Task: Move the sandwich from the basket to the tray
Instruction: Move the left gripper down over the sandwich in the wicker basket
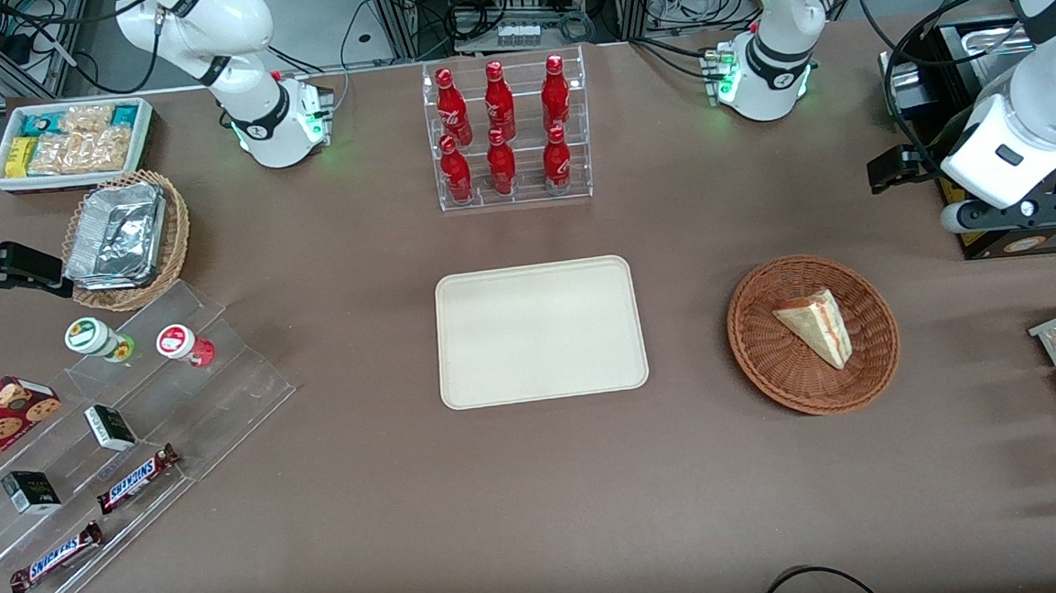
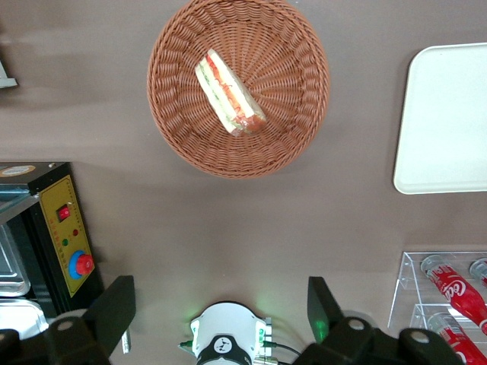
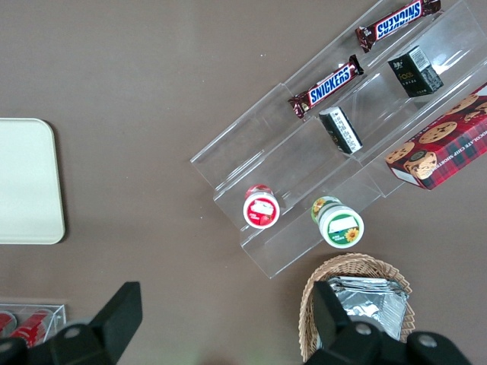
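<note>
your sandwich [image 1: 815, 324] lies on its side in the basket [image 1: 770, 364], untouched, so nothing of the task is done yet. the basket sits on the brown surface [image 1: 540, 497] toward the working arm's end, well apart from the tray [image 1: 539, 332], which is bare. your gripper [image 2: 221, 312] hangs high above the surface, beside the basket and not over it, jaws spread wide and holding nothing. all of it is left: reach down, grasp the sandwich, lift it, carry it across, set it on the tray.
</note>
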`<control>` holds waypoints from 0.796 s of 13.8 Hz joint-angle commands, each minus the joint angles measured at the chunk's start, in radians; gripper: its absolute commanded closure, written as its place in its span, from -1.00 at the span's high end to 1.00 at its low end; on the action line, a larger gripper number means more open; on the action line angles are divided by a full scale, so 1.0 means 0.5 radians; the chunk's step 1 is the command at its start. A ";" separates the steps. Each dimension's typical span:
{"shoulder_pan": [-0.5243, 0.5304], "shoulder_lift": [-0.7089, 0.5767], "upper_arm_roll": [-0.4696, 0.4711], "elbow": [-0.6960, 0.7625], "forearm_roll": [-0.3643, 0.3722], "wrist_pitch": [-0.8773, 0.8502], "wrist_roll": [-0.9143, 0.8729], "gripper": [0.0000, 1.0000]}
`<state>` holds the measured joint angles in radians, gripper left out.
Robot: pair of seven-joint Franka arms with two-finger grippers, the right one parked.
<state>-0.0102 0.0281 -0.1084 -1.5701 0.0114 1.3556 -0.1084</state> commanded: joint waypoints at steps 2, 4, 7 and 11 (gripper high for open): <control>-0.013 -0.004 0.020 0.014 -0.032 0.025 0.024 1.00; -0.019 0.002 0.020 -0.017 0.002 0.041 0.027 1.00; -0.010 -0.004 0.023 -0.166 0.008 0.196 0.030 1.00; -0.007 0.002 0.026 -0.467 0.011 0.546 0.030 1.00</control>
<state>-0.0099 0.0429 -0.1016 -1.7248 0.0094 1.5533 -0.1081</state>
